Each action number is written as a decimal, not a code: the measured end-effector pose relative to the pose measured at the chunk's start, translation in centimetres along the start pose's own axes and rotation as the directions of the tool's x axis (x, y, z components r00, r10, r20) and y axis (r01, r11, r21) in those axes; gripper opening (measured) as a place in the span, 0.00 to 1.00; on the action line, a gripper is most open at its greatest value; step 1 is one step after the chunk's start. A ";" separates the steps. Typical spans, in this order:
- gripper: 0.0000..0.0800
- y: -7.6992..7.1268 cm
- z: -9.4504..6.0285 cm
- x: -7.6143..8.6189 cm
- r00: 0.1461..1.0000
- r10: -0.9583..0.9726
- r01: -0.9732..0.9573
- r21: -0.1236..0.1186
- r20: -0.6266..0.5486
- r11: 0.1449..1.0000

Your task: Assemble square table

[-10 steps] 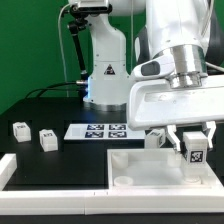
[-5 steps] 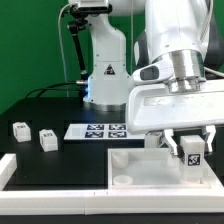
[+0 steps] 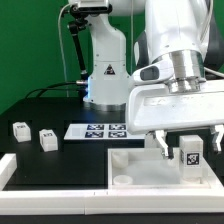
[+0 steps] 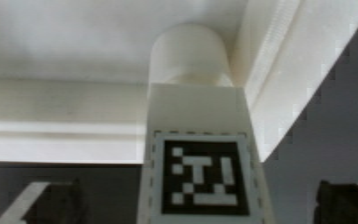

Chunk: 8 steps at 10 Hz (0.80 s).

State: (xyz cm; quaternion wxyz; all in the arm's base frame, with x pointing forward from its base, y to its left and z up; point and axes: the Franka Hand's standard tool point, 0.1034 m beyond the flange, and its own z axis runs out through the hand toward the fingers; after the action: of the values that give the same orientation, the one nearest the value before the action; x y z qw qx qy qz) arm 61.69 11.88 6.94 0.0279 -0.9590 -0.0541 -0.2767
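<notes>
The leg (image 3: 192, 155), a short white plastic block with smooth matte faces, is standing upright on the square top (image 3: 140, 168) near that top's end at the exterior view's right, its long axis running vertically and its tagged face turning toward the exterior camera. In the wrist view the leg (image 4: 202, 130) is ending squarely at a round corner socket inside the top's raised rim (image 4: 87, 60), and whether it is sitting in that socket cannot be told. The tag (image 4: 202, 172) is showing only a blocky black-and-white pattern, no letters. The square top is lying flat, white and smooth, with a raised rim and a round socket (image 3: 119, 157). The pincer (image 3: 190, 148) is hanging spread wide around the leg, its dark fingers (image 4: 30, 200) standing apart from the block on either side and not touching it. Two more legs (image 3: 20, 128) (image 3: 46, 138) are lying well apart on the black surface (image 3: 70, 155) at the exterior view's left, with the marker board (image 3: 100, 130) flat between them and the top. A long white border rail (image 3: 30, 170) is edging the surface.
</notes>
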 end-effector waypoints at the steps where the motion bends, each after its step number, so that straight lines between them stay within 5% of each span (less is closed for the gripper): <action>1: 0.81 0.0 0.0 0.0 1.000 0.000 0.000 0.000 0.000 1.000; 4: 0.81 0.1 0.0 0.1 1.000 -0.001 0.001 -0.001 0.001 1.000; 7: 0.81 1.3 -1.7 1.6 0.997 0.006 -0.006 -0.005 0.078 1.000; 8: 0.81 1.1 -1.2 0.8 0.985 0.008 -0.009 0.003 0.171 1.000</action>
State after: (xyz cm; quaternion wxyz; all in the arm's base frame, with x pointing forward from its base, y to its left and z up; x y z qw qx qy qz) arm 61.82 10.73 8.34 0.0260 -0.9794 -0.0528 -0.1932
